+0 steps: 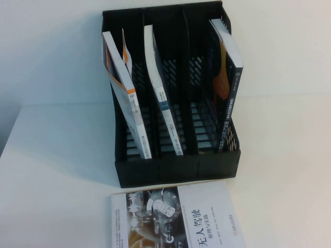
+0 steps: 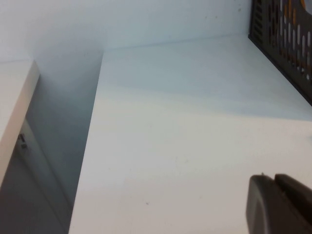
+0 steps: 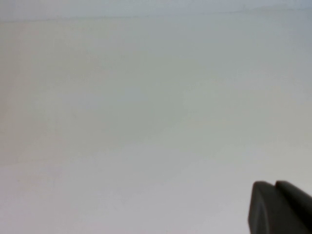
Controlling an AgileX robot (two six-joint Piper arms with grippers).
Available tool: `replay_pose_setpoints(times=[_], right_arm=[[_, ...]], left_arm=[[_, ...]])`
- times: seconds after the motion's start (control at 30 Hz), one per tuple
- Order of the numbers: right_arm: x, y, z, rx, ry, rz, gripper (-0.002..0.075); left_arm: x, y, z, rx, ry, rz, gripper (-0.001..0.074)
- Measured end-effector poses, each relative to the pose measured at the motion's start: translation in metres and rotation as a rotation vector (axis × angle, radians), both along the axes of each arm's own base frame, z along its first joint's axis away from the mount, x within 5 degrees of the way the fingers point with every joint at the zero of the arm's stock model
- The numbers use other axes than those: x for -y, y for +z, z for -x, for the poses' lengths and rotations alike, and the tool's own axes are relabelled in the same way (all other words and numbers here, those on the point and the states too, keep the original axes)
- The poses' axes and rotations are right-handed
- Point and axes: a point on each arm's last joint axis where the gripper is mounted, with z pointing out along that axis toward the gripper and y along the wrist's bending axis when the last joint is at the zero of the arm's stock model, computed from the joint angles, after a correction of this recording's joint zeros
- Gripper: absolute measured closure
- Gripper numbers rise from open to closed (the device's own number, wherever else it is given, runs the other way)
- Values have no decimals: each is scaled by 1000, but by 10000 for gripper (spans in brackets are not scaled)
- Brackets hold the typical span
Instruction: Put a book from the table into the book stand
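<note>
A white book with a grey cover picture and black characters lies flat on the table, just in front of the black three-slot book stand. One book leans in each slot: an orange-and-white one on the left, a white one in the middle, a dark one on the right. Neither arm shows in the high view. My left gripper is shut and empty above bare table, with the book stand's perforated side off to one side. My right gripper is shut and empty over plain white table.
The white table's left edge runs well to the left of the stand. In the left wrist view that edge drops into a gap, with another white surface beyond it. A white wall stands behind the stand.
</note>
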Motion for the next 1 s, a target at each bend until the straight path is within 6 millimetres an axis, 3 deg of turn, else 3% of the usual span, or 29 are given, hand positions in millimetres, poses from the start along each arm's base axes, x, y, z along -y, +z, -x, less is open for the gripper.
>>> replay_pose_setpoints(times=[1.0], right_arm=[[0, 0, 0, 0, 0, 0, 728]], left_arm=[[-1, 0, 0, 0, 17, 10, 738]])
